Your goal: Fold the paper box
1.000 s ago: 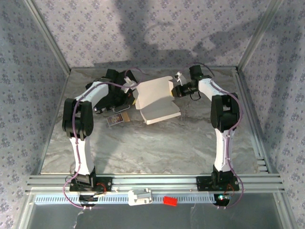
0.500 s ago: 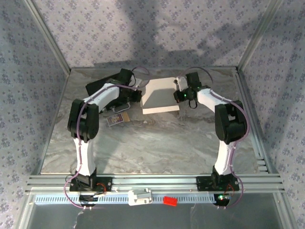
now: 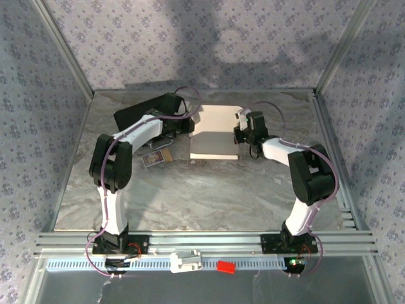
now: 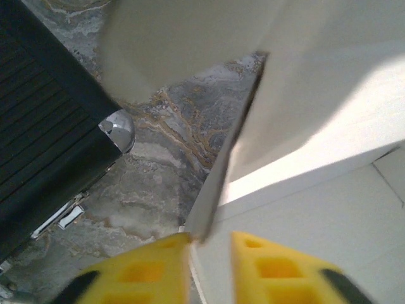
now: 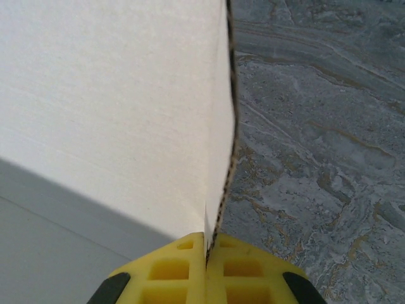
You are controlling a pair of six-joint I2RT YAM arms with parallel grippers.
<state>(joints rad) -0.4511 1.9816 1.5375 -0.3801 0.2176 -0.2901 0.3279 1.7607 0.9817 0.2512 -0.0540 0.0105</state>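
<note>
Showing right fingers [image 5: 171, 269] clamped on the paper box [image 5: 107, 95], wrist views reveal left fingers [image 4: 145, 275] slightly parted.

The paper box [image 3: 215, 132] lies on the table [image 3: 209, 190] toward the back, between left gripper [image 3: 192, 125] and right gripper [image 3: 238, 132] — the case [image 3: 135, 114] to its left, the card [image 3: 156, 158] nearer, in front of the case.

You can't read the print on the card [image 3: 156, 158], too small from above, the left arm [image 3: 140, 130] covers part of the case [image 3: 133, 114], and in the 2 wrist views the box [image 5: 95, 95] runs off the frame, blurred up close, its outline hidden.
</note>
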